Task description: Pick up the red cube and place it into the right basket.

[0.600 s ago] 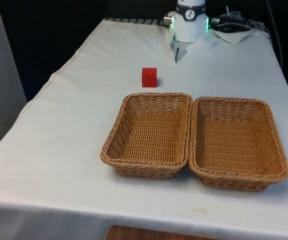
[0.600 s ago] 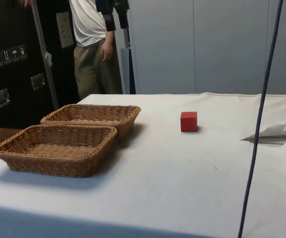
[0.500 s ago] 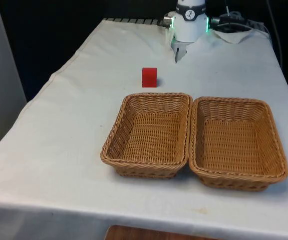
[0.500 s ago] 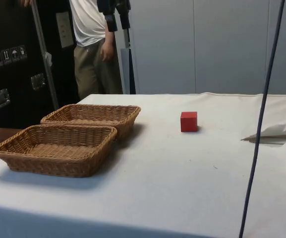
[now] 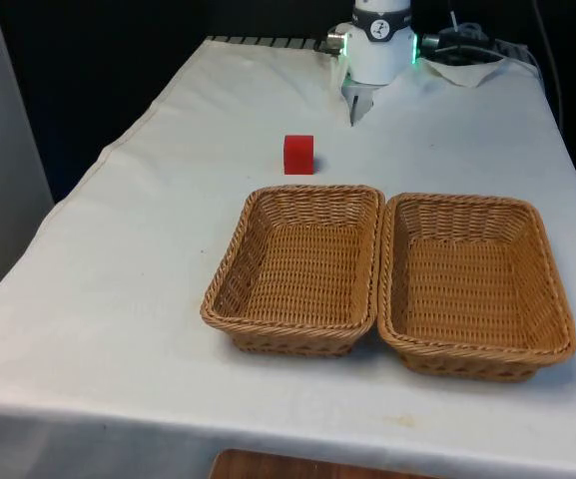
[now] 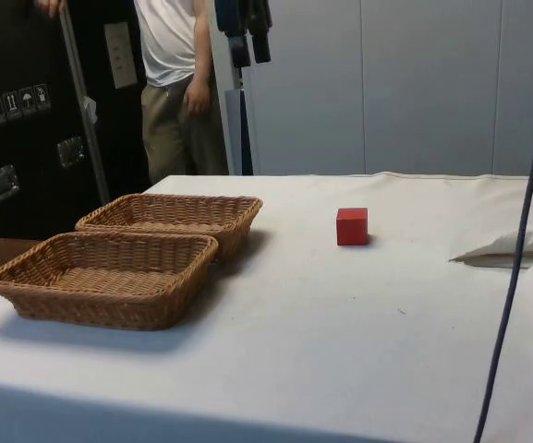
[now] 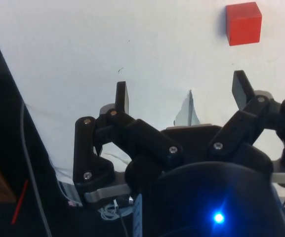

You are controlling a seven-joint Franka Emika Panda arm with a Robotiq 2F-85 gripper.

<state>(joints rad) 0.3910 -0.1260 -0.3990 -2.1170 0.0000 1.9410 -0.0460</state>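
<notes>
1. The red cube (image 5: 298, 154) sits flat on the white cloth (image 5: 168, 249), alone, on the robot's side of the baskets; in the side view (image 6: 351, 226) it stands clear of both of them with bare cloth all round it.
2. Nearest to it is the basket on the front view's left (image 5: 297, 269), whose far rim lies well short of the cube without touching it.
3. The right basket (image 5: 472, 284) (the one on the front view's right) presses against its neighbour along one long side; both are woven wicker, and nothing lies in either.
4. In the side view the two baskets (image 6: 109, 272) overlap, one behind the other, well apart from the cube.
5. The gripper (image 7: 182, 96) hangs high above the table, well away from the cube and holding nothing; its two fingers (image 7: 122, 97) stand wide apart, with cloth showing between them.
6. In the wrist view the cube (image 7: 243, 23) lies beyond the fingertips, off to one side of the gap.
7. In the side view a person (image 6: 175, 83) in a white shirt stands behind the table's far edge, beside the dark cabinets (image 6: 17, 111).
</notes>
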